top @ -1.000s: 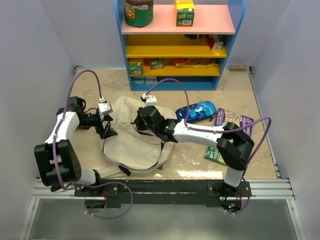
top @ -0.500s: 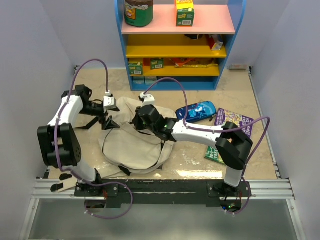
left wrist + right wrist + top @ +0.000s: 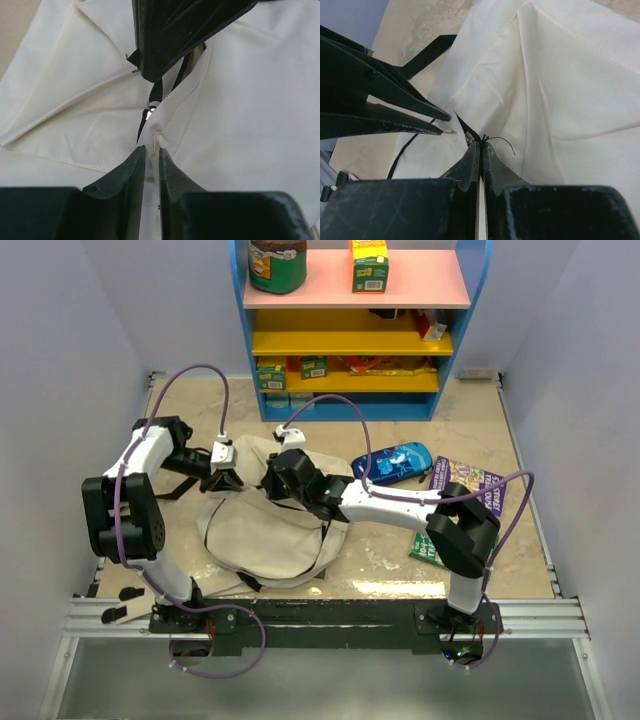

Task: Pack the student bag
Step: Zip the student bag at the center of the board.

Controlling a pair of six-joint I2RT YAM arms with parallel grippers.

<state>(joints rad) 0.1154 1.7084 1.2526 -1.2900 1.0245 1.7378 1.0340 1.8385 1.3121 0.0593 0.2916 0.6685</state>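
The large beige canvas backpack [image 3: 265,540] lies slumped left of centre on the table [image 3: 480,420], its zipper end towards the far side. There the left gripper [image 3: 151,156] is pinched nearly closed on a fold of canvas just beside the silver zipper pull [image 3: 149,109]. The right gripper [image 3: 481,149] is clenched tight on the backpack's edge, facing it. Both bites look thin. Pulling apart could slip the cloth free, or drag the whole limp backpack along, since nothing anchors it.
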